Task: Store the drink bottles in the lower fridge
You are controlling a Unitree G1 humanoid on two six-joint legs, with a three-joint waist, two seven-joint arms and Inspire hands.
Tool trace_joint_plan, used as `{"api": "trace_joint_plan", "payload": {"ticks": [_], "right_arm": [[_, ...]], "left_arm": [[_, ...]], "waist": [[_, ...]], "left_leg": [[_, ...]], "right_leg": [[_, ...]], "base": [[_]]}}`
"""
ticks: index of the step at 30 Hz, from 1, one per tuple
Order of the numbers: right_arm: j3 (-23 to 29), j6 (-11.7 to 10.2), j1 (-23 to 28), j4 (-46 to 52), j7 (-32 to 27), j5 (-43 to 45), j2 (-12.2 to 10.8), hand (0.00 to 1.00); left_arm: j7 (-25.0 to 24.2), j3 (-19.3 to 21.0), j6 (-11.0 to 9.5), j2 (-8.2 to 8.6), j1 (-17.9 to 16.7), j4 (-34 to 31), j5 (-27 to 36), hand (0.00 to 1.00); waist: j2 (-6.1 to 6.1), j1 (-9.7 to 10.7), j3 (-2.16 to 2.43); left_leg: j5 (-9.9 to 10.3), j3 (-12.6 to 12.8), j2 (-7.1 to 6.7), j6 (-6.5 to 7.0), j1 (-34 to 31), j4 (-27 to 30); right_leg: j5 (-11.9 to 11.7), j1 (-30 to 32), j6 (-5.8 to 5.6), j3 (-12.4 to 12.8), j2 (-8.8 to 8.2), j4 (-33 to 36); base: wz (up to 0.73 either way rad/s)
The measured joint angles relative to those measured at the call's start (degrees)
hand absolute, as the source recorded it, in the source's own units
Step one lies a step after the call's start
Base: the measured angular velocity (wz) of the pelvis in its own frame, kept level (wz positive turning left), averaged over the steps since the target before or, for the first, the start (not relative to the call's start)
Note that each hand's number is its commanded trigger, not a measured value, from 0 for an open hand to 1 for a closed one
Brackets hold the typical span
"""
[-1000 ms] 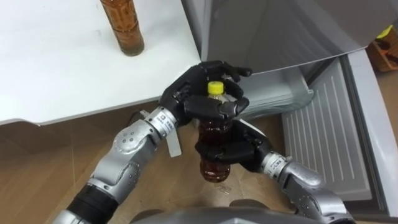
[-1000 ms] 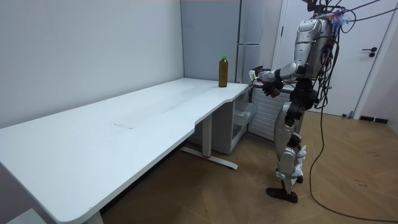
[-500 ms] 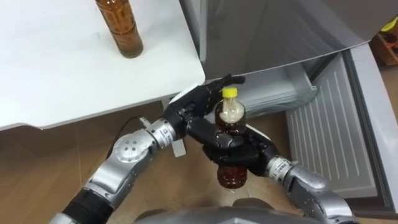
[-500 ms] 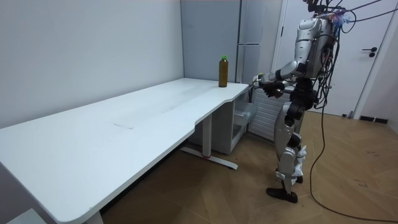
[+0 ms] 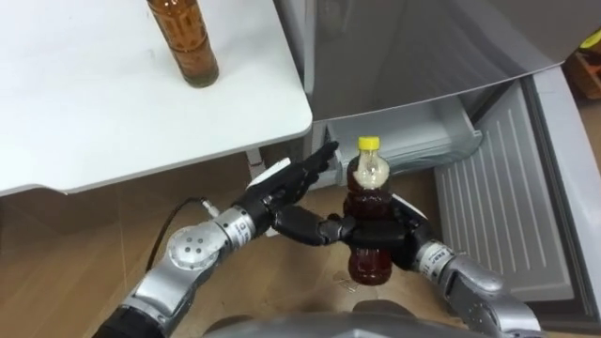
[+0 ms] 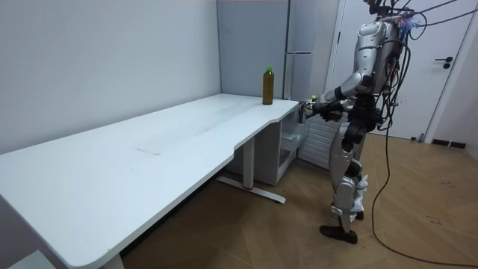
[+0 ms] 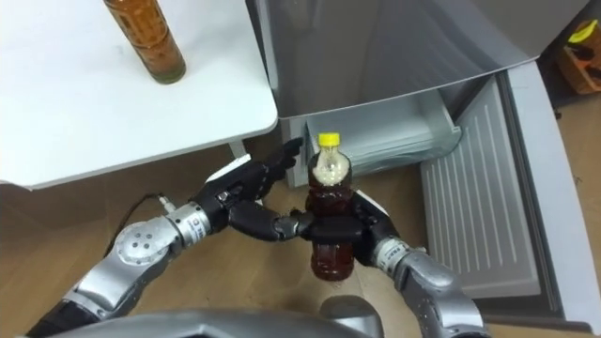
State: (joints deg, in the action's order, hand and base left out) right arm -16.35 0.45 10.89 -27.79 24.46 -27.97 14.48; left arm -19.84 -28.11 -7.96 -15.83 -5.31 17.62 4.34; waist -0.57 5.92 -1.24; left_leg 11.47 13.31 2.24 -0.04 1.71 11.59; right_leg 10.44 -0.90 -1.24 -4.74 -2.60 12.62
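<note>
Your right hand [image 5: 387, 237] is clamped around the middle of the brown drink bottle [image 5: 368, 188]. The bottle stands upright with its long axis vertical and its yellow cap [image 5: 368, 144] on top, over the floor just before the open lower fridge drawer [image 5: 427, 141]. Your left hand [image 5: 282, 188] sits just beside it, fingers straight, holding nothing. A second bottle [image 5: 185, 42] stands upright on the white table [image 5: 113, 122].

I stand on wood floor [image 6: 284, 239] at the end of a white worktop [image 6: 149, 157]. A grey wall [image 6: 97, 60] runs behind it, a white door [image 6: 442, 93] at the room view's right.
</note>
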Motion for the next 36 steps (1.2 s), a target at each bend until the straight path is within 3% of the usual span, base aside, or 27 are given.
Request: {"api": "trace_joint_plan", "payload": {"ticks": [4,6,9,11,13,15,17,21,24,27,30,36], "right_arm": [[0.99,0.49,-0.09,-1.34,-2.85,-3.94,0.02,1.0],[2.59,0.49,-1.4,-2.76,-4.72,-11.41,0.33,1.0],[3.94,0.49,-2.91,-4.06,-6.78,-18.2,0.73,1.0],[4.62,0.48,-6.25,-6.41,-8.05,-27.0,0.74,1.0],[4.87,0.35,-9.76,-8.74,-8.82,-32.89,0.66,1.0],[5.12,-0.23,-14.7,-14.36,-9.06,-38.05,-0.19,1.0],[5.96,-0.63,-17.22,-17.74,-9.59,-41.58,-0.88,1.0],[6.52,-0.85,-20.9,-23.57,-11.08,-47.78,-0.94,1.0],[7.04,-0.82,-24.82,-28.82,-12.57,-51.03,-0.94,1.0],[9.41,-0.74,-28.77,-32.19,-14.03,-52.37,-1.02,1.0],[13.65,-0.76,-32.65,-33.0,-15.93,-55.64,0.32,1.0],[19.62,-0.78,-39.91,-38.14,-19.93,-61.25,3.2,1.0]], "left_arm": [[0.47,1.0,1.11,-1.52,-2.12,1.5,-5.98,0.0],[0.67,0.83,2.88,-2.73,-2.64,4.89,-11.59,0.0],[1.12,1.0,4.35,-2.83,-2.7,9.35,-16.71,0.0],[0.98,1.08,5.93,-3.21,-2.8,10.55,-20.44,0.0],[0.95,1.09,6.24,-2.88,-2.68,11.14,-22.47,0.0],[0.99,1.04,6.48,-1.51,-1.23,15.91,-22.45,0.0],[1.21,1.01,6.75,-0.67,-0.22,18.74,-22.32,0.0],[2.27,0.95,6.78,1.21,2.74,23.81,-22.25,0.0],[2.32,0.97,6.67,1.74,5.73,28.42,-20.96,0.0],[3.55,1.46,6.21,2.39,8.02,32.4,-17.99,0.0],[6.12,4.83,6.08,2.64,10.57,37.79,-10.64,0.0],[10.8,9.94,5.51,3.38,10.46,42.98,7.68,0.0]], "waist": [[-0.26,0.46,0.58],[-0.58,0.69,0.65],[-1.24,0.7,0.67],[-1.59,0.76,1.03],[-1.49,1.25,0.99],[-1.36,1.44,0.89],[-0.81,1.49,0.53],[0.4,0.12,0.33],[0.32,-1.48,0.12],[-0.22,-2.33,-0.85],[-1.02,-4.08,-1.56],[-1.45,-7.42,-2.05]], "left_leg": [[-0.02,0.01,-0.02,0.0,0.02,0.01],[-0.03,0.09,-0.06,0.02,-0.03,0.1],[-0.06,0.15,-0.07,0.07,-0.52,0.22],[-0.17,-0.33,-0.07,0.26,-3.45,1.36],[-0.31,-1.02,0.02,0.47,-6.06,2.37],[-0.32,-1.36,0.11,0.5,-8.05,3.23],[-0.34,-2.19,0.09,0.53,-9.47,3.76],[-0.96,-2.59,-0.01,0.74,-13.2,4.25],[-1.9,-2.61,-0.32,0.93,-16.56,4.13],[-2.79,-2.64,-0.88,1.3,-19.2,4.2],[-3.28,-2.45,-1.05,1.85,-24.99,6.31],[-3.72,-2.85,-1.2,2.66,-33.14,10.13]], "right_leg": [[0.0,-0.06,0.0,-0.01,-0.02,-0.08],[-0.01,0.0,0.01,-0.02,-0.09,-0.06],[-0.01,0.72,0.02,-0.02,-0.12,-0.05],[-0.23,2.68,0.17,-0.48,-0.25,0.14],[-0.79,4.67,0.18,-0.91,-0.29,0.5],[-0.84,6.51,0.25,-1.5,-0.36,1.25],[-0.91,7.3,0.34,-2.45,-0.44,1.23],[-0.91,11.43,0.34,-3.32,-0.94,3.19],[-0.9,16.08,0.35,-3.35,-1.46,5.51],[-0.75,19.44,0.49,-3.53,-2.26,7.36],[-0.64,25.66,0.53,-3.61,-3.14,10.34],[-0.23,33.27,0.92,-4.92,-4.52,14.58]], "base": [[0.0],[0.0],[0.0],[0.09],[0.11],[0.1],[0.22],[0.09],[-0.03],[0.01],[0.05],[0.13]]}}
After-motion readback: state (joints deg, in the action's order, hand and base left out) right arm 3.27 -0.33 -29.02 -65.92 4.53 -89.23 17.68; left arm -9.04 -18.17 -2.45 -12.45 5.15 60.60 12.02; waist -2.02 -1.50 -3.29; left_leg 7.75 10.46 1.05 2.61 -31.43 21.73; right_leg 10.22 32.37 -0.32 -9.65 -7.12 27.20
